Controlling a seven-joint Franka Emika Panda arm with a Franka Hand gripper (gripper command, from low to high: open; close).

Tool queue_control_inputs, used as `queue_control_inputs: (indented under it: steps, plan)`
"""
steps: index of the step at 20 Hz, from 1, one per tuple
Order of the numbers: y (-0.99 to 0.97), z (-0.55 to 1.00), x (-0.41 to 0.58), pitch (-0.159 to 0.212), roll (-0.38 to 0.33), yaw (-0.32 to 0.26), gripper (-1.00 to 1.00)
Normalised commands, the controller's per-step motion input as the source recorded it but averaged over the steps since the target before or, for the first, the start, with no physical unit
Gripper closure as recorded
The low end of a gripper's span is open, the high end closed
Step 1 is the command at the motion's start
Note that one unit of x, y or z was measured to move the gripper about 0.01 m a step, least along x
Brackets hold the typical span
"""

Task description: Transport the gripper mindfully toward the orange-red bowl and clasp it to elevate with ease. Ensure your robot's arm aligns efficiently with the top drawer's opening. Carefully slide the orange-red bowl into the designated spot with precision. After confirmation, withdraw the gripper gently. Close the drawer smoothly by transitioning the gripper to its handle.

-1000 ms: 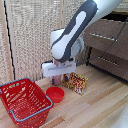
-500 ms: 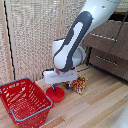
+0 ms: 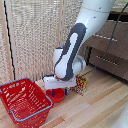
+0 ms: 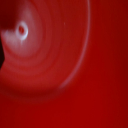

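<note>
The orange-red bowl [image 3: 58, 97] sits on the wooden floor between the red basket and a small patterned box. My gripper [image 3: 59, 92] hangs straight down over it on the robot's arm [image 3: 75, 45], its blue-tipped fingers [image 3: 52, 93] spread apart and reaching the bowl's rim level. I see nothing gripped between them. The wrist view is filled by the bowl's glossy red inside [image 4: 65, 65], very close. At the exterior view's right stands the dresser, with the top drawer [image 3: 116, 35] and its silver handle [image 3: 106, 38].
A large red mesh basket [image 3: 22, 100] stands close by, at the exterior view's left of the bowl. A small patterned box [image 3: 81, 84] stands beside the gripper on the other side. A woven screen [image 3: 35, 35] runs along behind. A lower drawer [image 3: 107, 60] sits under the top one.
The arm has come lower and the gripper has sunk onto the bowl, which it now partly covers. The bowl, basket and box stay in place.
</note>
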Motion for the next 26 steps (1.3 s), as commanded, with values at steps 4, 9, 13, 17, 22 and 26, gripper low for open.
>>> queue_control_inputs:
  steps: [4, 9, 13, 17, 22, 26]
  plan:
    - [0.18, -0.19, -0.03, -0.022, -0.053, 0.007, 1.0]
    - [0.19, -0.06, -0.038, 0.0, -0.056, 0.007, 1.0]
    - [0.13, -0.01, -0.021, 0.0, -0.031, 0.009, 1.0]
    - [0.11, 0.0, -0.005, 0.0, -0.009, 0.0, 1.0]
    - [0.09, 0.0, -0.043, 0.0, -0.008, -0.001, 1.0]
    - [0.02, 0.0, -0.008, 0.0, 0.0, -0.006, 1.0]
